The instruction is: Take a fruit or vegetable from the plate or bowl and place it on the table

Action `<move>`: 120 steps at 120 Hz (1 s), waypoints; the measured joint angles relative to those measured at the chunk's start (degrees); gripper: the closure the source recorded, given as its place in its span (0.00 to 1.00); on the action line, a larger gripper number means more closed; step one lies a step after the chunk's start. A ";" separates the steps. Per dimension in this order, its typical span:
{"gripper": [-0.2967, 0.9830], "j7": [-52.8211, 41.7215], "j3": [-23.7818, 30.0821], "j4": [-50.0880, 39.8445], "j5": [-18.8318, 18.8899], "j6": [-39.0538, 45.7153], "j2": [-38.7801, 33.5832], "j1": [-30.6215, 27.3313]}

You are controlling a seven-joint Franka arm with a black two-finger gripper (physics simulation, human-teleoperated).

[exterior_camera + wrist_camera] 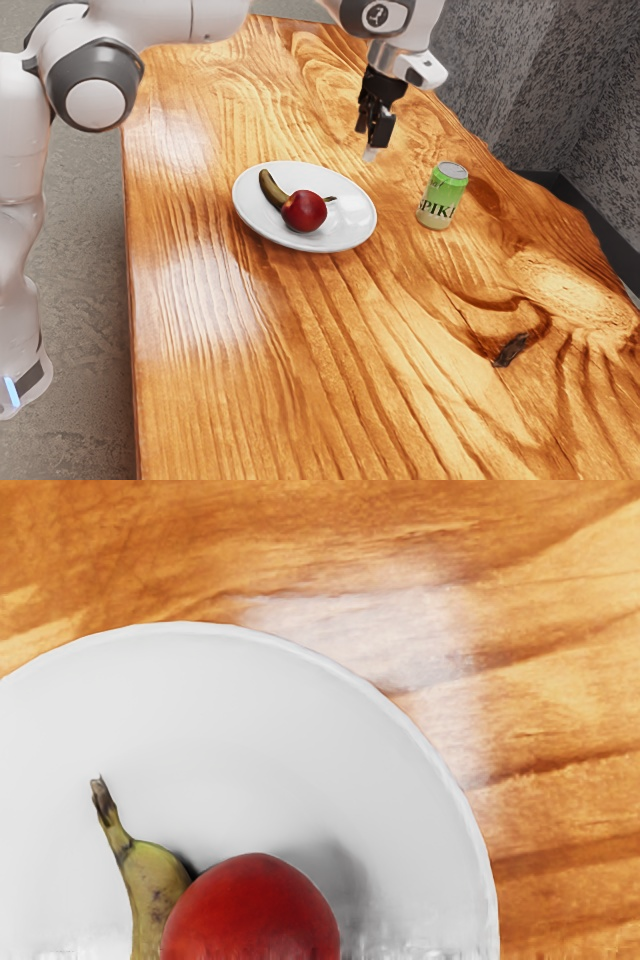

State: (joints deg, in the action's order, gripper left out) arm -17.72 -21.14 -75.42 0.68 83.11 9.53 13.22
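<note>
Indoor room, exact kind unclear: rough, mottled grey walls (pixel 510 65), grey stone-like floor (pixel 85 300), glossy desk (pixel 250 400) of boldly grained wood.

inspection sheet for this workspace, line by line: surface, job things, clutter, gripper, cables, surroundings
surface: wooden table, glossy, with a dark patch I cannot identify
job's things: banana and round red fruit, side by side on the white plate
clutter: green can, upright on the table, apart from the plate
gripper: my gripper is raised above the table, no fruit in it
cables: nothing seen
surroundings: grey textured wall, grey floor
</note>
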 joint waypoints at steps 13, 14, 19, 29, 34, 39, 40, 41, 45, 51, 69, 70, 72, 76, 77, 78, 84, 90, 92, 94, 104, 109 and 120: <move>0.23 -4.99 -1.09 -1.85 3.01 -2.80 -0.75 0.11; 0.23 -5.38 -1.27 -2.17 3.16 -2.94 -0.91 0.11; 0.23 -7.28 -1.93 -4.47 3.88 -3.37 -2.50 0.03; 0.23 -10.80 -3.19 -9.47 5.38 -3.29 -6.79 -0.04; 0.23 -12.51 -3.81 -11.82 5.86 -3.07 -8.53 -0.31; 0.23 -14.19 -4.11 -14.13 6.20 -2.65 -10.24 -0.94; 0.23 -14.52 -4.16 -14.51 6.26 -2.57 -10.52 -1.10; 0.23 -14.85 -4.20 -14.85 6.31 -2.48 -10.76 -1.29; 0.23 -16.16 -4.30 -15.79 6.47 -2.06 -11.39 -2.18; 0.23 -18.15 -4.32 -16.45 6.68 -1.22 -11.53 -3.61; 0.23 -23.88 -4.12 -16.79 6.88 2.73 -7.74 -6.90; 0.23 -24.17 -4.12 -16.80 6.88 2.94 -7.57 -6.98; 0.23 -24.74 -4.14 -16.80 6.87 3.33 -7.28 -7.03; 0.23 -25.83 -4.21 -16.82 6.85 4.06 -6.87 -6.70; 0.23 -26.09 -4.22 -16.83 6.85 4.22 -6.80 -6.53; 0.23 -26.35 -4.23 -16.84 6.84 4.38 -6.74 -6.33; 0.23 -27.83 -4.28 -16.89 6.83 5.21 -6.32 -4.58; 0.23 -29.20 -4.32 -16.97 6.78 5.88 -6.12 -2.19; 0.23 -29.63 -4.35 -17.02 6.75 6.06 -6.08 -1.38; 0.23 -30.04 -4.39 -17.08 6.72 6.23 -6.04 -0.60; 0.23 -31.97 -4.29 -17.74 6.63 6.91 -5.89 1.53; 0.23 -32.83 -4.06 -18.40 6.59 7.20 -6.05 1.28; 0.23 -34.54 -0.64 -19.16 6.56 7.73 -6.31 -3.89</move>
State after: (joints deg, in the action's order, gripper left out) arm -52.27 -21.78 -94.58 7.23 90.84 3.21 9.33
